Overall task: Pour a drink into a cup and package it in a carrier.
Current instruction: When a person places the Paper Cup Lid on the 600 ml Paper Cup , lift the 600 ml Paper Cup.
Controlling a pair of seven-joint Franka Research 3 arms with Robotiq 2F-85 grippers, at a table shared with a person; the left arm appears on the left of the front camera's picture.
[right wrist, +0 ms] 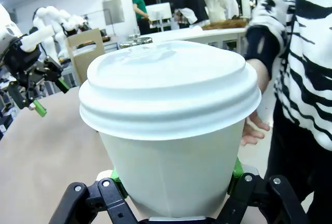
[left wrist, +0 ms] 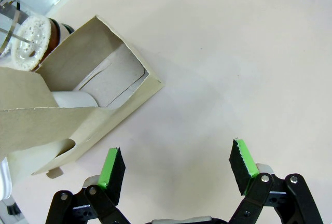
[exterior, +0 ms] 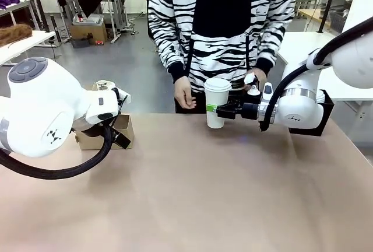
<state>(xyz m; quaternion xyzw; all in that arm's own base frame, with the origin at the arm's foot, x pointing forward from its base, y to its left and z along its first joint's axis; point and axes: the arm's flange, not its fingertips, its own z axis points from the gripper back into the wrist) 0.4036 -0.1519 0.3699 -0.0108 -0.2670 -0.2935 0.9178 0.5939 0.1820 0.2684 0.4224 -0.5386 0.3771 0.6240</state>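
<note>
A white paper cup (exterior: 217, 91) with a white lid stands upright in my right gripper (exterior: 217, 112), near the table's far edge in front of the person. Up close, the cup (right wrist: 171, 115) sits between the green pads (right wrist: 236, 169), the gripper (right wrist: 174, 182) shut on it. The brown cardboard carrier (exterior: 105, 134) sits at the left, with the glass carafe (exterior: 105, 84) behind it. My left gripper (left wrist: 178, 167) hangs open and holds nothing, just beside the carrier (left wrist: 78, 79). The dark drink (left wrist: 53, 36) shows in the metal-banded carafe beyond it. Something white and rounded lies in one slot.
A person in a striped top stands at the far side, one hand (exterior: 185, 95) resting by the cup, the other hand (exterior: 256, 80) above my right wrist. A black open box (exterior: 324, 118) stands behind the right arm. The brown tabletop (exterior: 192, 193) stretches bare toward me.
</note>
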